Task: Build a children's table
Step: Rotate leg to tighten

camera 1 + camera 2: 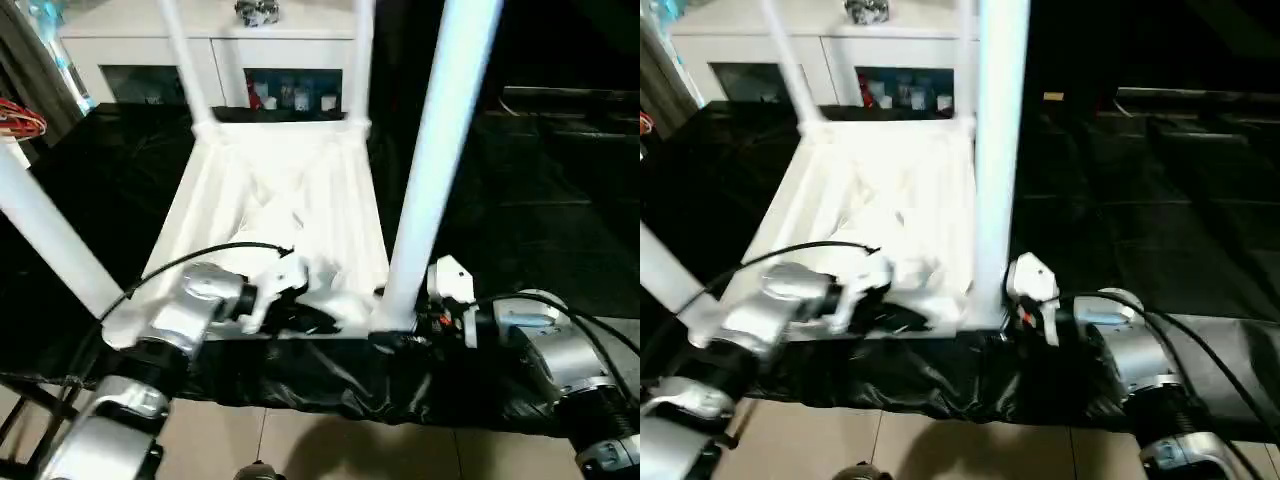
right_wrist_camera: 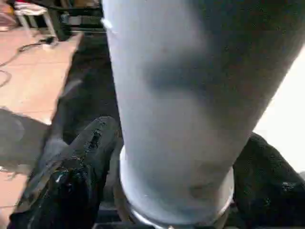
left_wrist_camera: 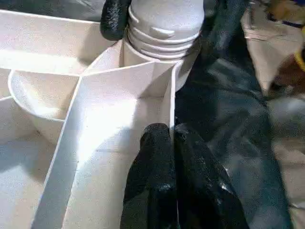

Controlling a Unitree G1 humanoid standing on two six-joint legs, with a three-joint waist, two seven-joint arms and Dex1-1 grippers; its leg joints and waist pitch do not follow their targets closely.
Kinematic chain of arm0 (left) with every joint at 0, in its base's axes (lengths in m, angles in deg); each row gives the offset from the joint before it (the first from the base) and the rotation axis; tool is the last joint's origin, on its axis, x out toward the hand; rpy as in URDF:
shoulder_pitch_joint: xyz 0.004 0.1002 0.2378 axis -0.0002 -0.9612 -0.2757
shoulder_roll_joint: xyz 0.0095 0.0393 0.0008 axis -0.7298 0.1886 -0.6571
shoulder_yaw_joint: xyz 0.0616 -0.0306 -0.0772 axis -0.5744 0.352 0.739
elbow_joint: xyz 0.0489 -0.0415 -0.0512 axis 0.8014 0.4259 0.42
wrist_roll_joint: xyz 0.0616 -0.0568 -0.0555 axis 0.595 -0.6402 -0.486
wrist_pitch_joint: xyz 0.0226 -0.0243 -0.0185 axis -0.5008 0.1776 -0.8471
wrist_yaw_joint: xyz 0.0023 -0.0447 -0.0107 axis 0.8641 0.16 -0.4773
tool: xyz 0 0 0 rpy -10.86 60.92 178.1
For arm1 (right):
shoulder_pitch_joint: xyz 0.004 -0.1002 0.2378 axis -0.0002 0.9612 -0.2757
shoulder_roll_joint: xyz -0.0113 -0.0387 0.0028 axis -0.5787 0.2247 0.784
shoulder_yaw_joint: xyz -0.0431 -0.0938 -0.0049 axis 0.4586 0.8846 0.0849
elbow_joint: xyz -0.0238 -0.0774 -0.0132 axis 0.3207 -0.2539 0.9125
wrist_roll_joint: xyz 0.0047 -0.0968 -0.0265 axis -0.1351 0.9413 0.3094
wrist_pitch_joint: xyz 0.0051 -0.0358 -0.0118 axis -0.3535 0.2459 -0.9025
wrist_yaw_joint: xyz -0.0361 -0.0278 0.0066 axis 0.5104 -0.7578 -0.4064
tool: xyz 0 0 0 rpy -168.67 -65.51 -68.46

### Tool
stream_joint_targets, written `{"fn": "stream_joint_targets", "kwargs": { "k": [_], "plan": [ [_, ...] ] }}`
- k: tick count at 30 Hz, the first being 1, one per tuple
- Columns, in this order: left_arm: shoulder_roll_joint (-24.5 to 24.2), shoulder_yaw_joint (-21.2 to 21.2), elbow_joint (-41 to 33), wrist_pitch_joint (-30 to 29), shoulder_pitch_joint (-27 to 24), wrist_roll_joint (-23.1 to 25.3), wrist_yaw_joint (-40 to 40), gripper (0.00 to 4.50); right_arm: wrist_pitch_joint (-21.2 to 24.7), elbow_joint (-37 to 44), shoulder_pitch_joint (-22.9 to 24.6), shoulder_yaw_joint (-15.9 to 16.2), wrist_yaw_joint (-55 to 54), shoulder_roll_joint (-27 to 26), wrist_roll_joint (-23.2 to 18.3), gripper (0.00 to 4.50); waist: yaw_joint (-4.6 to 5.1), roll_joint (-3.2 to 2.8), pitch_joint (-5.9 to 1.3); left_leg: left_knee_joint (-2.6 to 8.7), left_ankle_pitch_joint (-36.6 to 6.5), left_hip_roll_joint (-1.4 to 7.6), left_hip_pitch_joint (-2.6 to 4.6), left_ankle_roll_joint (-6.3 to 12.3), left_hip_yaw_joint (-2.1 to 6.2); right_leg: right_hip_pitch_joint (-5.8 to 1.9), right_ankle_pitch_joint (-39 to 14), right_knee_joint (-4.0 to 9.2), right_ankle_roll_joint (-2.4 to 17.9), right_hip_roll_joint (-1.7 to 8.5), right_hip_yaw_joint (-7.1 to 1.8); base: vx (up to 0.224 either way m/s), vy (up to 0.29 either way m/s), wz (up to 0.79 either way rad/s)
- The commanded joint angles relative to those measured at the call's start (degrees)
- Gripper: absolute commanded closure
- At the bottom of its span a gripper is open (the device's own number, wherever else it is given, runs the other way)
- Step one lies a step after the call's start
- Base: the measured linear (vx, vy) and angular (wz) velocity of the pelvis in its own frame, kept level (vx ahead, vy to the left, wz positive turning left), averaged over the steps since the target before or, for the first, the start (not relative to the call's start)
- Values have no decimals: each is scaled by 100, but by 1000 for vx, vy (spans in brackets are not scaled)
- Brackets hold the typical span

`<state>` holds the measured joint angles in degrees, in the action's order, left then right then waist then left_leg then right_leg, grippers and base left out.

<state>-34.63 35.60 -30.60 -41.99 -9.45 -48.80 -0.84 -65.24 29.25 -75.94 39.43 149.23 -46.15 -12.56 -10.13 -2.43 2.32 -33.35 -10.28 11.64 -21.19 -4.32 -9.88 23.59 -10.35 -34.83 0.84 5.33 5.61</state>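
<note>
The white tabletop (image 1: pixel 280 190) lies upside down on black cloth, ribbed underside up. Legs stand upright in its sockets: the near right leg (image 1: pixel 430 170), the near left leg (image 1: pixel 50 240), and two thinner-looking far legs (image 1: pixel 185 60) (image 1: pixel 362 60). My right gripper (image 2: pixel 178 138) straddles the base of the near right leg (image 2: pixel 181 95), one black finger (image 2: pixel 81 167) on each side, jaws open and close to it. My left gripper (image 3: pixel 171 136) is shut on a thin rib (image 3: pixel 170 100) of the tabletop right beside that leg's socket (image 3: pixel 162 33).
Behind the tabletop stands a white cabinet (image 1: pixel 150 50) with glass doors. Black cloth (image 1: pixel 520 220) covers the work surface out to the right. Tiled floor (image 1: pixel 300 445) shows below the near edge. Red wires (image 1: pixel 20 118) hang at the far left.
</note>
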Motion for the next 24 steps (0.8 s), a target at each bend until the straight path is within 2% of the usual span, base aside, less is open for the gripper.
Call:
{"fn": "stream_joint_targets", "kwargs": {
  "k": [1,4,7,13,16,19,21,22,24],
  "plan": [
    [16,107,-244,95,89,-306,107,450,53,123,41,142,239,38,-18,129,4,91,-377,312,-796,184,-2,607,26,-340,-673,341,1303,340,-282,0,0,0],
    [-39,115,-223,98,112,-309,220,450,13,100,17,175,314,72,7,152,5,92,-358,324,-1009,183,9,538,20,-334,-953,373,1268,349,-282,0,0,0],
    [-122,92,-225,77,126,-334,359,450,-11,89,2,196,403,62,-48,176,1,92,-354,337,-1080,183,8,458,28,-339,-1263,404,1143,366,-286,0,0,0],
    [-162,103,-202,82,123,-311,385,450,48,191,77,248,500,26,-121,182,-7,99,-371,316,-894,181,3,508,26,-339,-965,361,1201,353,-286,0,0,0],
    [-72,165,-46,219,164,-166,-25,450,91,184,145,187,289,-150,-170,183,-19,104,-371,309,-913,179,-3,513,23,-337,-984,367,1198,356,-287,0,0,0],
    [28,209,74,253,219,-60,-404,450,107,96,135,93,-82,-351,-158,183,-36,99,-358,328,-997,185,5,432,29,-331,-1213,394,1128,364,-288,0,0,0],
    [195,245,190,212,303,47,-917,450,57,-166,51,-5,-821,-652,33,183,-28,108,-354,341,-1074,183,12,344,33,-328,-1395,411,1057,372,-289,0,0,0],
    [365,274,269,172,369,130,-1369,450,6,-406,-26,-74,-1461,-916,202,183,-8,89,-337,354,-1172,171,14,263,34,-309,-1576,436,1014,377,-288,0,0,0],
    [594,289,294,117,415,195,-1798,450,21,-669,-117,-112,-2167,-1213,393,183,88,80,-313,414,-1447,145,32,29,69,-334,-2146,489,826,381,-259,0,0,0]
  ]
}}
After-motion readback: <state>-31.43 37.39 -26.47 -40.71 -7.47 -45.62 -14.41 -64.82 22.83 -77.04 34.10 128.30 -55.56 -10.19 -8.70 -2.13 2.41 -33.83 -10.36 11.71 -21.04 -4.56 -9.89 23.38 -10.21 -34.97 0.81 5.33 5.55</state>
